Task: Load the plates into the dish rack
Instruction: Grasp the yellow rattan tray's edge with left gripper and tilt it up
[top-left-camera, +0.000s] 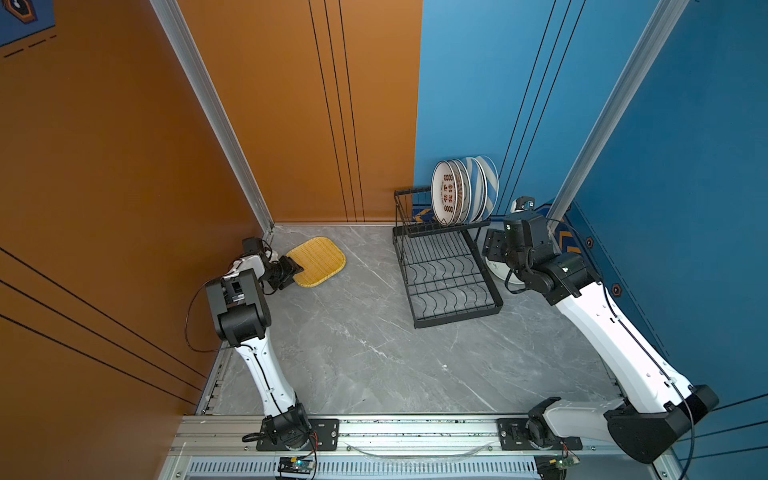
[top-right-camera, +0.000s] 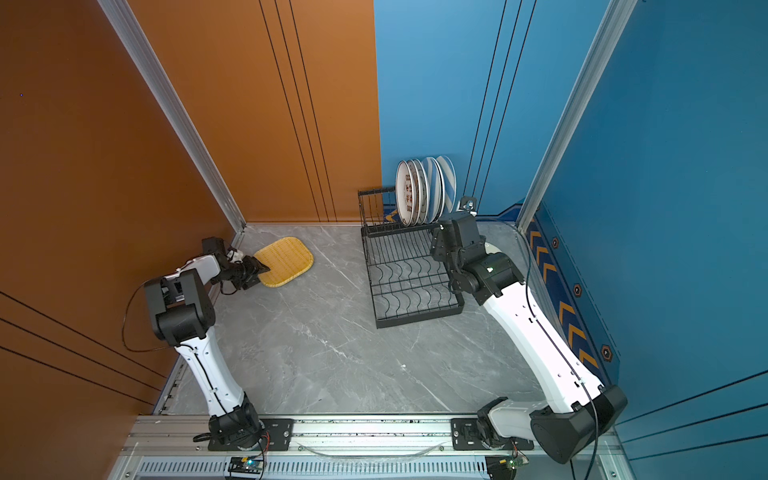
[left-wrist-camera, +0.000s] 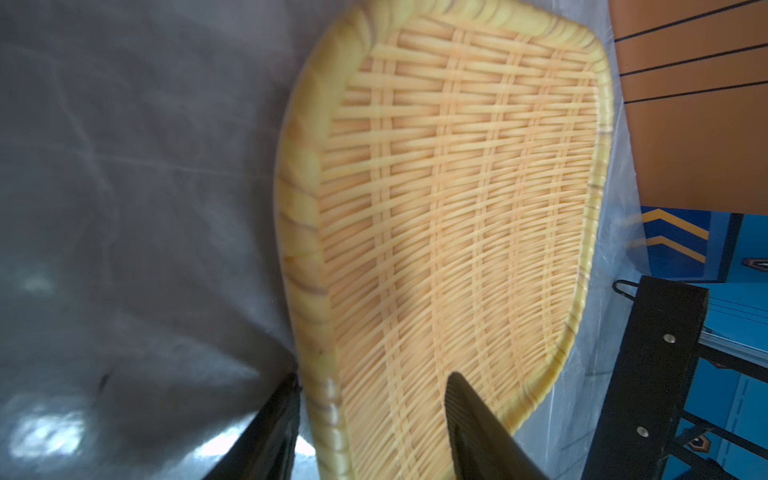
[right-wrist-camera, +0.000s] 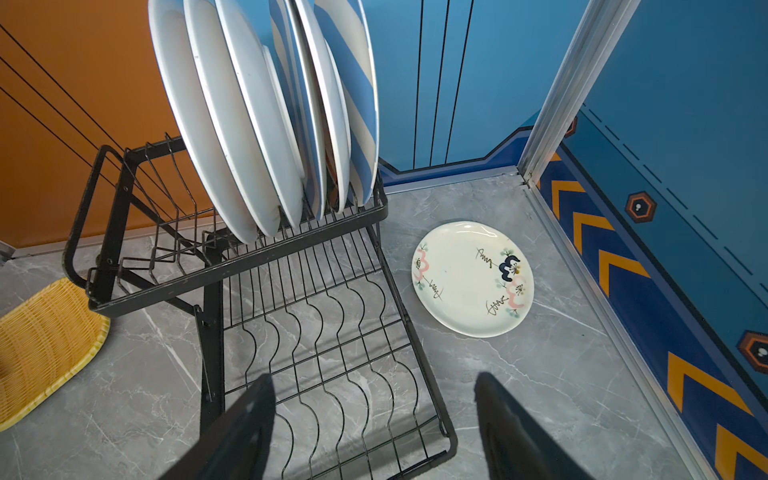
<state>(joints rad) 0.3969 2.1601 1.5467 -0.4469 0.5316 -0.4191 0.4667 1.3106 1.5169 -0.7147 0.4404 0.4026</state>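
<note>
Left gripper (left-wrist-camera: 374, 378): jaws part-open astride the near rim of the yellow woven plate (left-wrist-camera: 457, 187), not clamped. The plate lies flat on the tabletop (top-left-camera: 353, 353), extending straight ahead of the gripper. Dish rack (top-left-camera: 457, 317) well apart, rightward. Right gripper (right-wrist-camera: 374, 377) wide, empty.

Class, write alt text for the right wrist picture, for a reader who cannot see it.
A row of plates stands on edge in the upper shelf of a black wire dish rack. A floral oval plate lies flat on the table beside it, beyond the open right claw.
</note>
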